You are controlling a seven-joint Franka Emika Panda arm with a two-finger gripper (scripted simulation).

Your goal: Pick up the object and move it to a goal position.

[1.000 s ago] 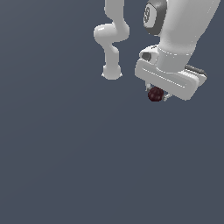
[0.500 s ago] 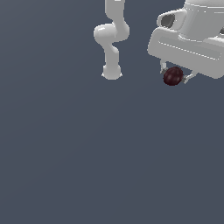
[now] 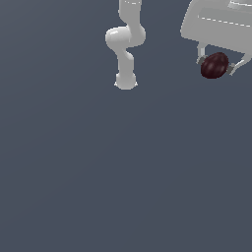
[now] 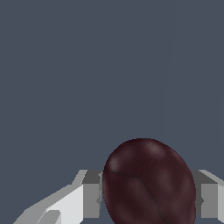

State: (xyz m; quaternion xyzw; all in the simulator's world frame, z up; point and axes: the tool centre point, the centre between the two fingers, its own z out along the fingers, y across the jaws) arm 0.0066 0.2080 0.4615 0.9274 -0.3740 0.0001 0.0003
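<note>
The object is a small dark maroon egg-shaped ball (image 3: 214, 65). It sits between the two fingers of my white gripper (image 3: 215, 67) at the upper part of the exterior view's right, high above the grey floor. The gripper is shut on the ball, one finger on each side. In the wrist view the ball (image 4: 148, 183) fills the space between the grey fingertips (image 4: 91, 199), with only plain grey floor beyond it.
The arm's white base and lower links (image 3: 125, 54) stand at the upper middle of the exterior view. A plain dark grey floor (image 3: 108, 172) spreads all around. No goal marker shows.
The gripper has risen and moved toward the exterior view's right with the ball held in it, and it now looks larger and closer to the camera.
</note>
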